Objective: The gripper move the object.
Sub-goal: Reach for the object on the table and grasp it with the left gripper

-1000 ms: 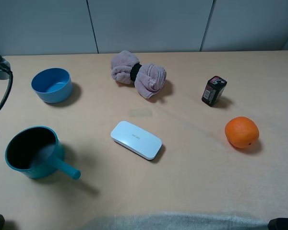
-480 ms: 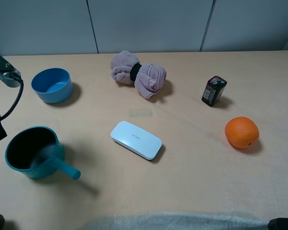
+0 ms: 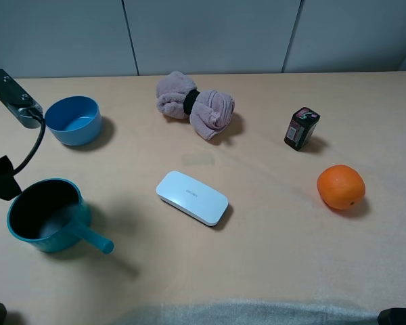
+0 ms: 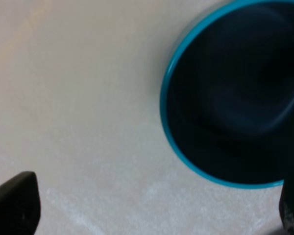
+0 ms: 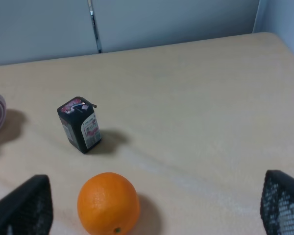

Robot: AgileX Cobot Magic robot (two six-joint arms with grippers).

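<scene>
The teal pan (image 3: 44, 217) sits upright at the near left of the tabletop (image 3: 271, 271), its handle pointing right and toward the near edge. The left fingers (image 4: 14, 210) hang just beside its left rim, spread wide and empty, probably lining up a grip on the rim. Farther in lie a white case (image 3: 191, 198) and an orange (image 3: 340, 186). The right fingers (image 5: 22, 205), also wide apart and empty, seem parked clear of the work. A blue bowl (image 3: 72, 120) and a rolled towel (image 3: 195, 105) sit at the back.

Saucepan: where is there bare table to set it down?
Widest bare patch: the front strip between the white case and the table's near edge, running right in front of the orange. Also open between case and orange. Crowded on the left, where the saucepan and blue bowl sit close.
</scene>
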